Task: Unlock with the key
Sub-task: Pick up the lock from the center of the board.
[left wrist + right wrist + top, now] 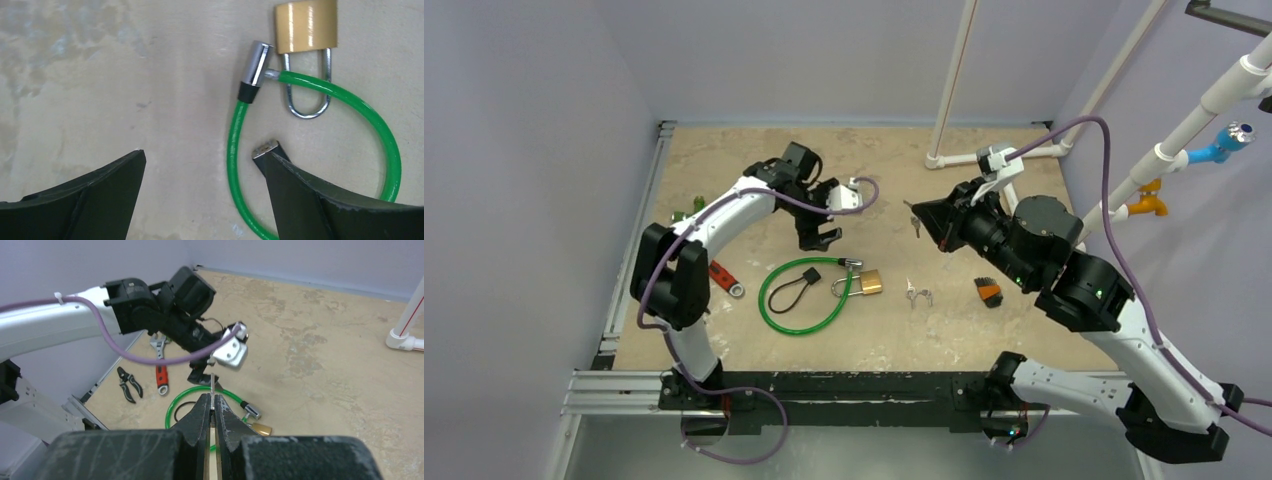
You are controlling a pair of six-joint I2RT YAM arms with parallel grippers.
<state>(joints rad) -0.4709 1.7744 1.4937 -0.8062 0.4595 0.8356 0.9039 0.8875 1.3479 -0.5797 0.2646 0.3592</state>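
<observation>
A brass padlock (870,283) lies mid-table with its shackle through a green cable loop (799,305). It also shows in the left wrist view (305,25), where the cable (390,150) and its chrome end (256,67) lie below it. My left gripper (820,236) is open and empty just behind the cable, its jaws wide apart (205,160) over bare table. My right gripper (932,222) is raised and shut on a small silver key (213,385), whose blade sticks out past the fingertips. The padlock (261,429) lies below and ahead of it.
A second bunch of keys (917,294) and an orange-and-black brush (989,291) lie right of the padlock. A red-handled wrench (724,277) and black pliers (127,385) lie at the left. White pipes (949,80) stand at the back right.
</observation>
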